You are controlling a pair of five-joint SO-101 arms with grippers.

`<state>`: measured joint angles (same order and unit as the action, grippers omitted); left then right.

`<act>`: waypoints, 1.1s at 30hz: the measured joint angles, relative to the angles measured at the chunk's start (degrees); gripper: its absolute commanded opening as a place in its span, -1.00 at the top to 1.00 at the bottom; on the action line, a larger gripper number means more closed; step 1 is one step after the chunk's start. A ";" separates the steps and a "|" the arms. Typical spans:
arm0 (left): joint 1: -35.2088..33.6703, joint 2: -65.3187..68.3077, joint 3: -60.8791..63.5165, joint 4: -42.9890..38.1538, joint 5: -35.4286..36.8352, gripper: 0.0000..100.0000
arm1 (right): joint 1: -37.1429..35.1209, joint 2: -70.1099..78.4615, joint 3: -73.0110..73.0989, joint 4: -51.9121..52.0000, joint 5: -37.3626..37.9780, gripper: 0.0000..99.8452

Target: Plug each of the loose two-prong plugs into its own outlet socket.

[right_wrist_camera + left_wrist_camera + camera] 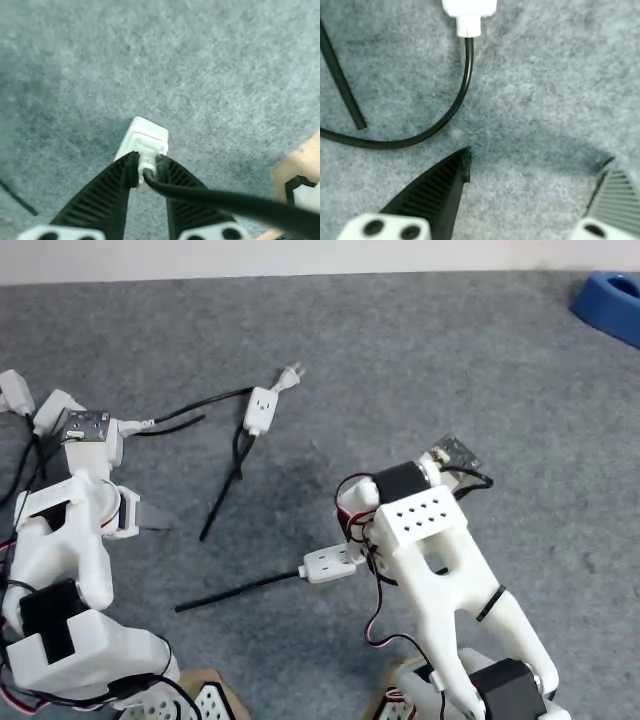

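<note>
Right wrist view: right claw pinches a white plug, apparently at its cord neck; left wrist view: left claw gapes wide at the grey surface.

Robotics lab bench, grey felt tabletop, white printed left arm and right arm with bare wiring, blue bowl

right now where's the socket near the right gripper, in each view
high view: socket low centre.
right wrist view: just beyond the right gripper's jaws.
left wrist view: white piece on a curved cord looks like the other socket.
shared landmark: the right gripper, in high and right wrist views.
</note>
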<state>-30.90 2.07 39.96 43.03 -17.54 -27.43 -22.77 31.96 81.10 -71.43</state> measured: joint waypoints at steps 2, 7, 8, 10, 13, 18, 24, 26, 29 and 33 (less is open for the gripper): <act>0.00 0.00 0.00 0.00 0.00 0.24 | 0.00 0.00 -0.62 -0.09 0.00 0.99; 0.00 0.00 0.00 0.00 0.00 0.24 | 0.00 0.00 -0.70 0.00 0.00 0.99; 0.00 0.00 0.00 0.00 0.00 0.24 | -0.09 0.00 -0.70 0.00 0.00 0.99; 0.00 0.00 0.00 0.00 0.00 0.24 | -1.23 0.00 -0.70 0.00 0.00 0.99; 0.00 0.00 0.00 0.00 0.00 0.24 | -3.34 0.00 -0.70 0.00 0.00 0.99; 0.00 0.00 0.00 0.00 0.00 0.24 | -4.57 0.00 -0.70 0.00 0.00 0.99; 0.00 0.00 0.00 0.00 0.00 0.24 | -3.78 0.00 -0.70 0.09 0.00 0.99; 0.00 0.00 0.00 0.00 0.00 0.24 | -3.52 0.00 -0.70 0.09 0.00 0.99; 0.00 0.00 0.00 0.00 0.00 0.24 | -3.34 0.00 -0.70 0.09 0.18 0.99; 0.00 0.00 0.00 0.00 0.00 0.24 | -3.34 0.00 0.53 -0.09 0.18 0.99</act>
<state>-30.90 2.07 39.96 43.03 -17.54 -30.77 -22.77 32.48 81.01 -71.25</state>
